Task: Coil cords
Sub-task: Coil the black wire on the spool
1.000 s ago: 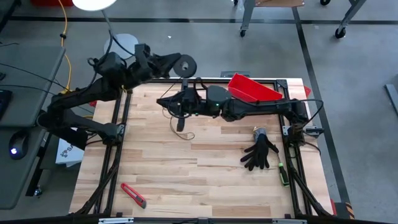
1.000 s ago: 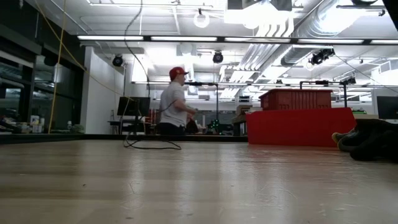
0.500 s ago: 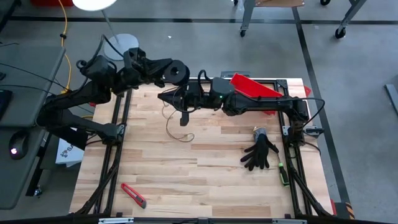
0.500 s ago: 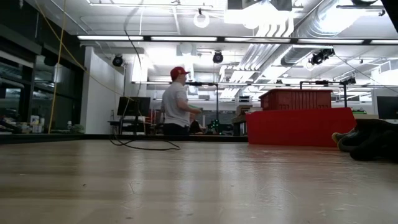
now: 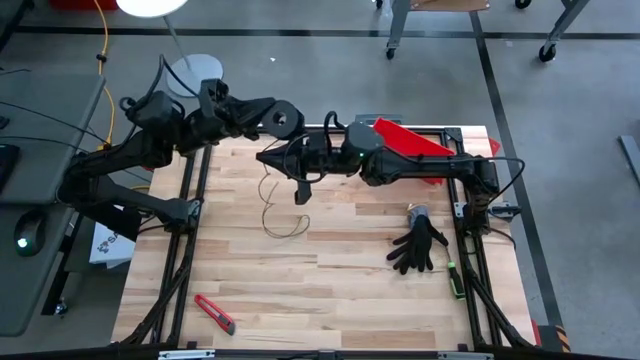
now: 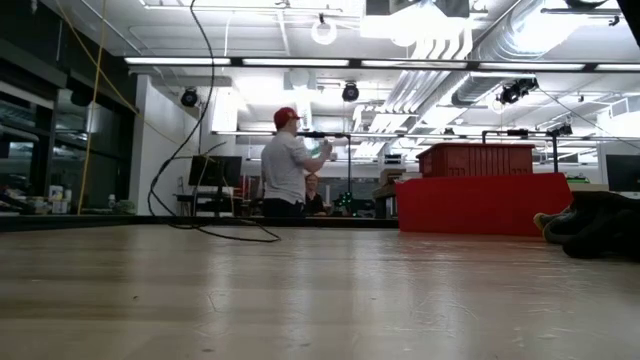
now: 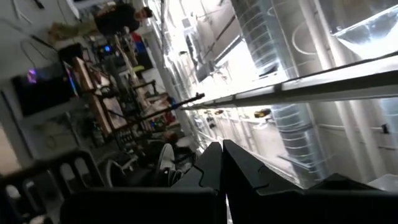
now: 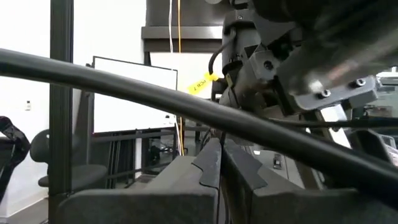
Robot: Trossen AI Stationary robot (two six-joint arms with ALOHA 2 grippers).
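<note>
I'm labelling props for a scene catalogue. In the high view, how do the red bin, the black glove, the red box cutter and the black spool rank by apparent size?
1. red bin
2. black glove
3. red box cutter and black spool: they look alike in size, and the spool is raised nearer the camera, so I won't rank them.

Your counter is pale striped wood, with a bright red bin, black glove, red cutter and thin dark cord.
</note>
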